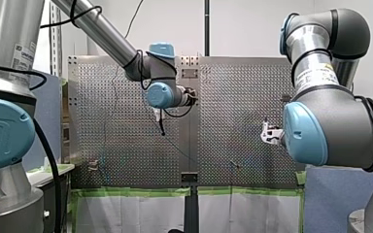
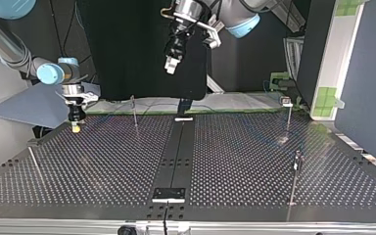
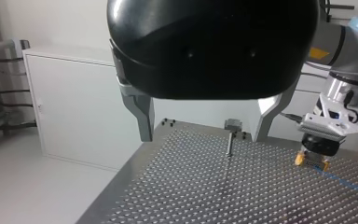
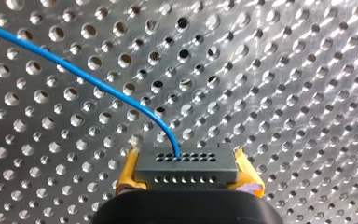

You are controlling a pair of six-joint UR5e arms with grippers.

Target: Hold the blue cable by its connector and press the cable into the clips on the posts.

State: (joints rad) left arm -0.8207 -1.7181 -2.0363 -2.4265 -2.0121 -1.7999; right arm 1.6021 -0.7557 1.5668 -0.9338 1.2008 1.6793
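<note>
**Grip.** The right gripper (image 4: 189, 173) has its yellow pads (image 4: 129, 173) closed on the two short ends of the small dark-grey rectangular connector (image 4: 186, 164). The thin blue cable (image 4: 88, 77) leaves the middle of the connector's hole-dotted face and arcs away close above the perforated metal table (image 4: 284, 70).

**Position.** In the top view this gripper hangs low over the table's far left corner, near a slender upright metal post (image 2: 134, 111). The other posts stand well apart, one at the near left and two at the right. The left gripper (image 3: 204, 137), black-bodied with bare metal fingers (image 3: 142, 116), is spread wide and holds nothing, raised above the far middle.

**Step in hand (judged).** The connector is being carried towards the first post.
- Keep the pads square on the connector so it cannot twist.
- Draw the cable lightly taut and lay it across the mouth of the small grey block-shaped clip (image 3: 233, 123) before pressing.
- Press straight down along the post, since so thin a rod would probably flex under a sideways load.

**Materials.**
- The cable is smooth-sheathed and springy and holds a curve, so slack would likely lift it out of the clip.
- A hard pull could kink the cable where it enters the rigid, matte connector.
- The table is hard and reflective, with regular round holes.
</note>
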